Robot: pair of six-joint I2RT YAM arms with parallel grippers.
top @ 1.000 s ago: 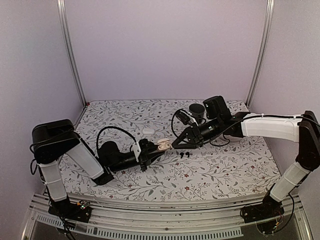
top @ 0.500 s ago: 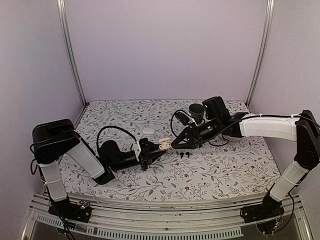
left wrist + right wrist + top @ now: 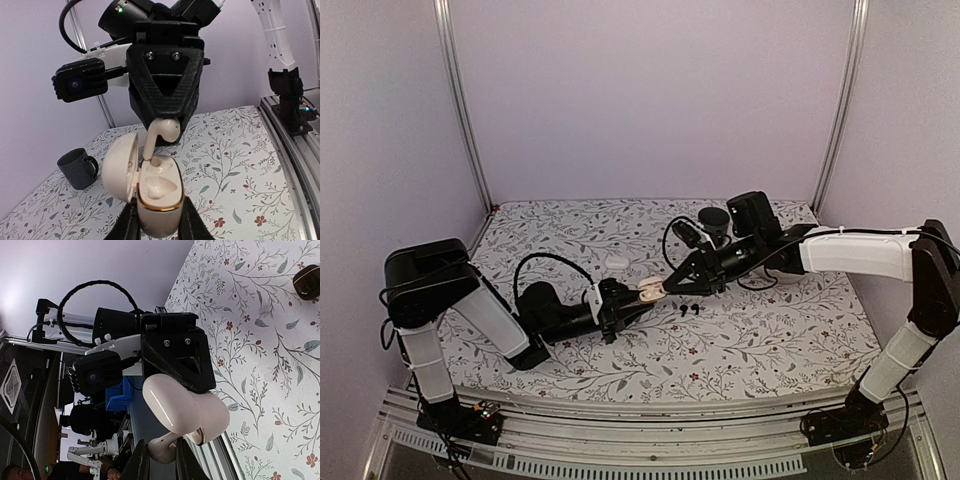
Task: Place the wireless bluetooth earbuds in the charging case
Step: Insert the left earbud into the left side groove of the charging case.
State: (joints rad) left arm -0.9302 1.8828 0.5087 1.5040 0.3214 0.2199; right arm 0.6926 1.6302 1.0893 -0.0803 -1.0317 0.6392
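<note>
My left gripper (image 3: 159, 219) is shut on the body of a cream charging case (image 3: 156, 196), held upright with its lid swung open to the left. Both sockets in it are bare. My right gripper (image 3: 156, 460) is shut on a white earbud (image 3: 163, 450), which hangs just above the case (image 3: 186, 409). The earbud (image 3: 163, 132) has its stem tip at the rim of the far socket. From above, the two grippers (image 3: 632, 299) (image 3: 673, 286) meet over mid-table at the case (image 3: 650, 291). A black pair of earbuds (image 3: 688, 310) lies on the cloth just right of them.
A dark mug (image 3: 713, 218) stands at the back of the floral table (image 3: 770, 340), behind the right arm. A small white case (image 3: 616, 262) lies behind the left gripper. A dark round object (image 3: 306, 282) rests on the cloth in the right wrist view.
The right gripper has edged slightly left toward the case with the earbud. The left gripper and case have stayed in place.
</note>
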